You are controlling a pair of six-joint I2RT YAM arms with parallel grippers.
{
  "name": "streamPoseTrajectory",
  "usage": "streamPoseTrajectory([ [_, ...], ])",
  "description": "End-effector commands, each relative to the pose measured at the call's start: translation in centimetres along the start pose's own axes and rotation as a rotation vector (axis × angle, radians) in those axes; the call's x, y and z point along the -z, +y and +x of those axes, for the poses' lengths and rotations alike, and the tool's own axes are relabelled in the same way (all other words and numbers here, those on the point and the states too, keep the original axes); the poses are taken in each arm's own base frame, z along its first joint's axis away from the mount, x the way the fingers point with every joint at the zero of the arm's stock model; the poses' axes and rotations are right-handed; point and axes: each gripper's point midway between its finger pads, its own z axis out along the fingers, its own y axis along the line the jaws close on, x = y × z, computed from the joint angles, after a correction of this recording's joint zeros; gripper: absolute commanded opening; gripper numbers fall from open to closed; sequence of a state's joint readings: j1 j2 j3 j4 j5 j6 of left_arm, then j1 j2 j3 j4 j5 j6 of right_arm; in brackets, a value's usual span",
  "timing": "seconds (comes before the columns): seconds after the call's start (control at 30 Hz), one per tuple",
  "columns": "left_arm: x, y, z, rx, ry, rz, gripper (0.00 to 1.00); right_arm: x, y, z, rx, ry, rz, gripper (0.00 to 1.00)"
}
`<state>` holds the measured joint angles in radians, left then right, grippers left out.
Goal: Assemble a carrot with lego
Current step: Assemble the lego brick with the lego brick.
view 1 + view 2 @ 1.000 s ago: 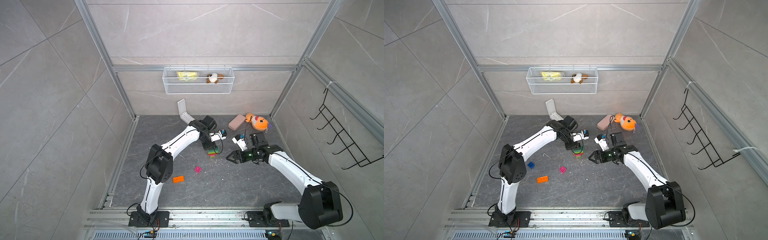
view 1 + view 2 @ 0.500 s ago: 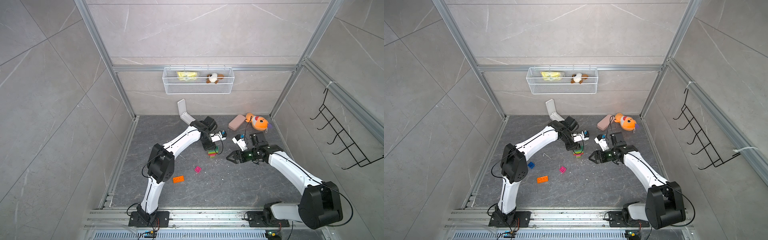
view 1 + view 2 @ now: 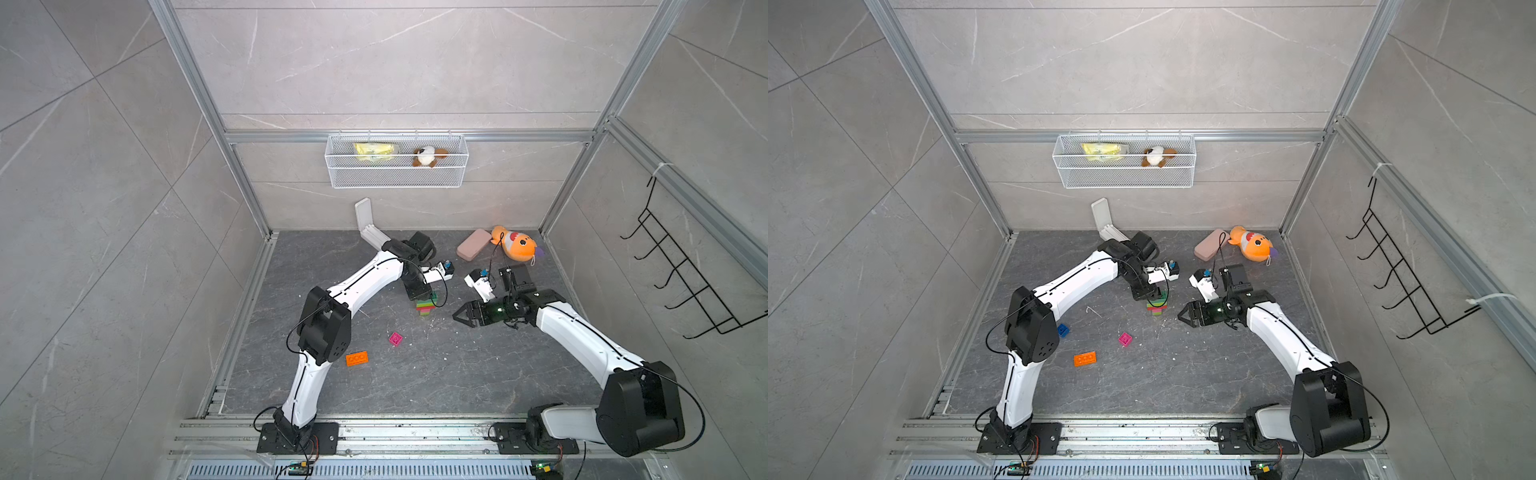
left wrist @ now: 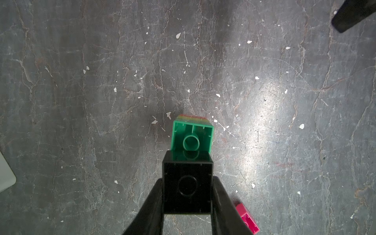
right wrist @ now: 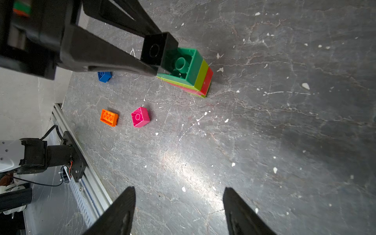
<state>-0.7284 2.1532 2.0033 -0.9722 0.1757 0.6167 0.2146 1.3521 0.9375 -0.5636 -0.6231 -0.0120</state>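
Note:
The carrot [image 3: 427,309] [image 3: 1157,306] is a short stack on the floor, hollow side up: dark green on top, then lime, red, pink and lime layers [image 5: 200,78]. My left gripper [image 3: 420,296] [image 3: 1148,296] [image 4: 188,181] is shut on a black square lego brick [image 4: 188,189] [image 5: 157,49]. It holds the brick over one edge of the green top brick [image 4: 192,140]; I cannot tell whether the two touch. My right gripper [image 3: 457,318] [image 3: 1181,318] [image 5: 179,189] stands open and empty, just right of the stack.
Loose bricks lie nearer the front: pink [image 3: 395,339] [image 5: 140,117], orange [image 3: 357,358] [image 5: 109,117], blue [image 3: 1063,330] [image 5: 104,76]. A white hinged case [image 3: 368,226], pink case [image 3: 473,244] and orange plush fish [image 3: 515,245] sit at the back wall under a wire basket [image 3: 397,166].
The left arm's elbow has shifted slightly to the right. The black brick stays in the left gripper, and the right arm has not moved.

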Motion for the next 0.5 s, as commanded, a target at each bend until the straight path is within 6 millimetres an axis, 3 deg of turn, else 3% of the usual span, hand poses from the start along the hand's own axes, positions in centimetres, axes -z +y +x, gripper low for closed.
streamPoseTrajectory([
  [0.0, -1.2, -0.4, 1.0, 0.022, 0.063, 0.020, 0.14, -0.1, -0.4, 0.3, -0.018, 0.011, 0.010, 0.71],
  [0.47, -3.1, -1.8, 3.8, 0.030, 0.221, 0.054, 0.12, -0.3, -0.7, 0.4, -0.025, 0.018, 0.022, 0.71],
])
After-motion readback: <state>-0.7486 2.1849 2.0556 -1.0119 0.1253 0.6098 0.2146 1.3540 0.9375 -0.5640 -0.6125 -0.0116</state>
